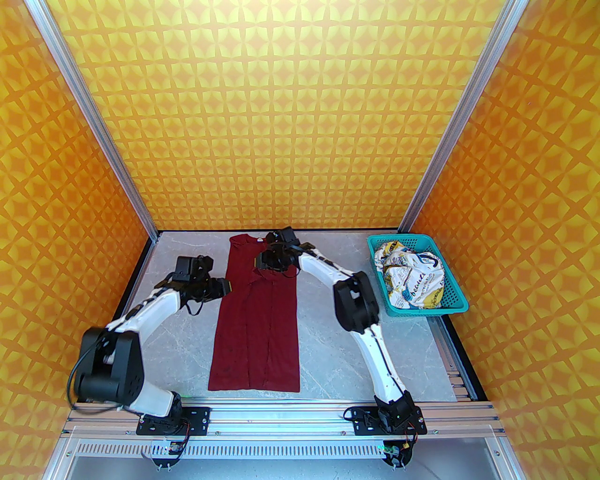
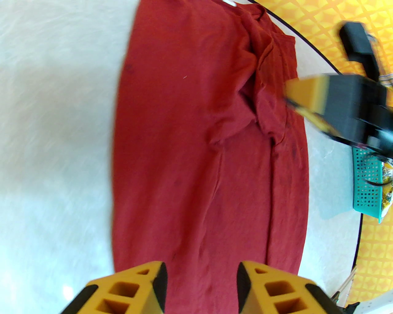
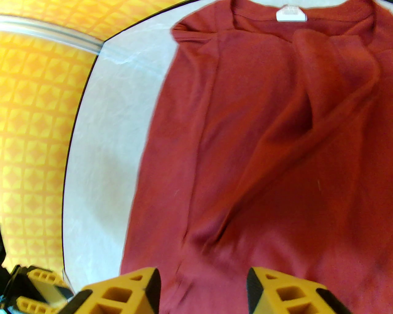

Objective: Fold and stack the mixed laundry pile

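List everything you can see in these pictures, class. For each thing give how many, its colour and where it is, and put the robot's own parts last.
Table: one, pale grey marbled, under everything.
Walls: three, orange and yellow pattern, around the table.
Basket: one, teal, perforated, far right of the table.
T-shirt: one, dark red, flat mid-table, folded into a long strip, collar at the far end.
Neck label: one, white, inside the T-shirt's collar.
Printed garment: one, white with blue, mustard and black print, bunched in the basket.
Left arm: one, white and black, near left.
Right arm: one, white and black, near right.
Left claw: one, yellow and black, open, by the T-shirt's left edge.
Right claw: one, yellow and black, open, over the T-shirt's far end.
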Available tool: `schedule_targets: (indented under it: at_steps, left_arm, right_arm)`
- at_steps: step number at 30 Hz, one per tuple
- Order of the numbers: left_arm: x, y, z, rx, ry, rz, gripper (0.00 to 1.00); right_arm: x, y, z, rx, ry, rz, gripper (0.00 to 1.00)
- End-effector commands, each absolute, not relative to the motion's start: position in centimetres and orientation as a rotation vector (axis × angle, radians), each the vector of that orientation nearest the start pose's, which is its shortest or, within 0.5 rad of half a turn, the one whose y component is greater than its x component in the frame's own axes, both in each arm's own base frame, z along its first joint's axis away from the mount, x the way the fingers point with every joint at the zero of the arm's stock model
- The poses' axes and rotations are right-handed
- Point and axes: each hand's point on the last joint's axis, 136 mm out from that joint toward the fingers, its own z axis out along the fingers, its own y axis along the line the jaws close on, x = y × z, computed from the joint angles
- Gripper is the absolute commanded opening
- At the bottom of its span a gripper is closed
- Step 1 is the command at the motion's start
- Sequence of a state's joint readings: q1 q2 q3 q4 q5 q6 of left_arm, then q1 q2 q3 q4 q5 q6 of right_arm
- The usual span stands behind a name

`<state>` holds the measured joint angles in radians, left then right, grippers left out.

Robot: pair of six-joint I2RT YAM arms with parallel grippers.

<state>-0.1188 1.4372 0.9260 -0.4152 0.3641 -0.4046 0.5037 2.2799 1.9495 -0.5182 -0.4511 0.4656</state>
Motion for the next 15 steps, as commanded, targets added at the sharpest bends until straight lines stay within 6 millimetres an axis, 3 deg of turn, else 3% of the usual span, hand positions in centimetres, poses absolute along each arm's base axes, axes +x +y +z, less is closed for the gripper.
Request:
schedule_targets:
  at_steps: [1,7,11,15]
  left_arm:
    - [31.0,-9.4,10.1,-0.280,2.649,-0.550,0.42]
    - [25.8,-11.6,9.0,-0.219,2.721,-0.585,0.39]
    - [25.3,-12.6,8.5,-0.180,2.715,-0.614,0.35]
    - [23.8,-13.1,7.3,-0.180,2.815,-0.579,0.33]
  right_arm:
    - [43.7,32.3,17.6,-0.315,2.498,0.921,0.52]
    - [34.6,27.3,12.3,-0.313,2.676,0.756,0.41]
    - [31.8,27.0,8.7,-0.342,2.758,0.653,0.34]
    - [29.7,26.9,7.3,-0.332,2.842,0.604,0.29]
